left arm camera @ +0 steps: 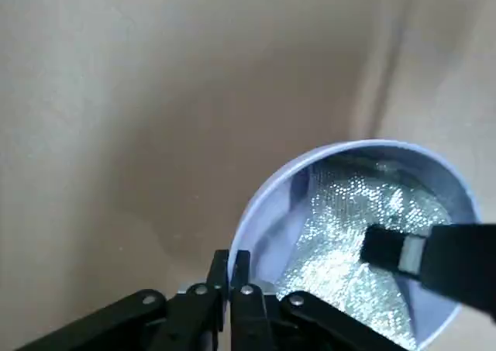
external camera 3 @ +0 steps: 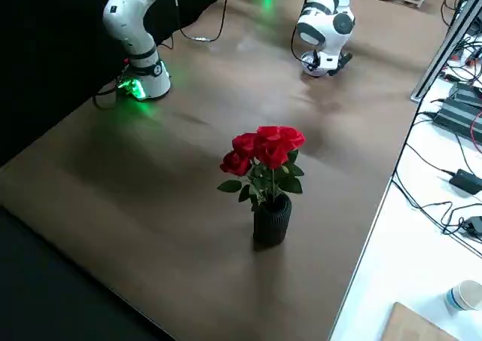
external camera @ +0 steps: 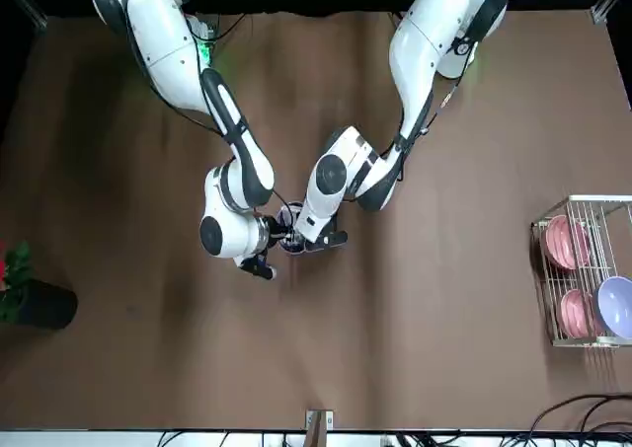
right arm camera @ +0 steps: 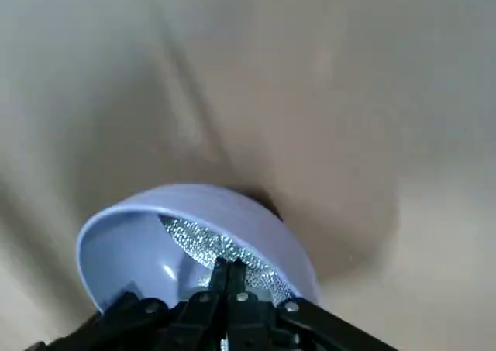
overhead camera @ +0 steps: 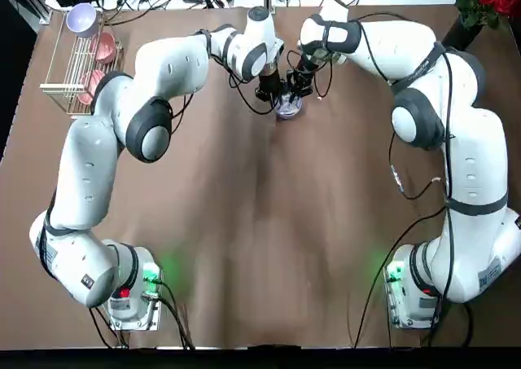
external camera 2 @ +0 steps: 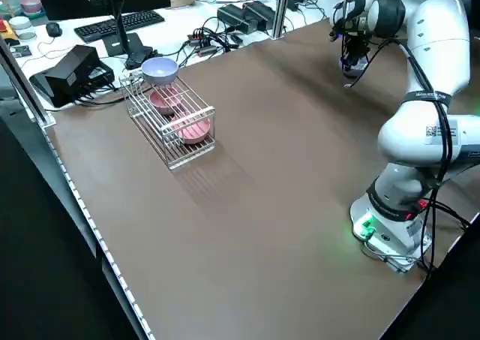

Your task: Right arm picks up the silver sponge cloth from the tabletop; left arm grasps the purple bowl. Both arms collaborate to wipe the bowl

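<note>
Purple bowl (left arm camera: 353, 235), mid-table, is pinched at its rim by the left gripper (left arm camera: 230, 270) while the right gripper (right arm camera: 229, 277), clenched on the silver sponge cloth (left arm camera: 349, 242), wipes inside; next, sweep the remaining wall.

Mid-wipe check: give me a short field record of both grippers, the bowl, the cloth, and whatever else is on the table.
left gripper: shut on the rim of the purple bowl, far-centre of table
right gripper: shut on the silver sponge cloth, reaching into the bowl
silver sponge cloth: inside the bowl, against its inner wall
purple bowl: tilted, held between both arms
wire rack: far left corner, holding pink bowls and another lavender bowl
vase of roses: far right corner
</note>
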Action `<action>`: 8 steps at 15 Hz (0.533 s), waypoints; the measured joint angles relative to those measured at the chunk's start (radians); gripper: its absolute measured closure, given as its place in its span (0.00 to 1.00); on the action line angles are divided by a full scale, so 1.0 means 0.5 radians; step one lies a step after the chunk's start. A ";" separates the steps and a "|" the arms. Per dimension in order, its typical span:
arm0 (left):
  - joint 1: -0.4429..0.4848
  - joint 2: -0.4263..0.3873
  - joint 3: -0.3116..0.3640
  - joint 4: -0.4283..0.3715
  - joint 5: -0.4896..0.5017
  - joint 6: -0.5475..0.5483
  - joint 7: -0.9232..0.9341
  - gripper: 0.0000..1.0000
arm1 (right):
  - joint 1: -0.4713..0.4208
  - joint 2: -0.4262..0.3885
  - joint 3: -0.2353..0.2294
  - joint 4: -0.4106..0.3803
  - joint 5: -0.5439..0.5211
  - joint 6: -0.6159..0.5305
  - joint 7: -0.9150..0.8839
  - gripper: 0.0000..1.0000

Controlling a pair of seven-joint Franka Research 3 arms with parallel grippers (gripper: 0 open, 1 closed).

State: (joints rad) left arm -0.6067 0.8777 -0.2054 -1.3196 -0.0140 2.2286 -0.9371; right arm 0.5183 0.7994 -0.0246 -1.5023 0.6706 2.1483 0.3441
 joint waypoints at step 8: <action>0.004 0.005 0.003 0.002 0.000 0.020 0.000 0.96 | -0.029 0.010 0.004 0.021 0.005 0.002 -0.003 0.98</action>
State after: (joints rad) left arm -0.6047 0.8802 -0.2038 -1.3186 -0.0140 2.2388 -0.9371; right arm 0.5037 0.8046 -0.0223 -1.4921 0.6732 2.1491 0.3428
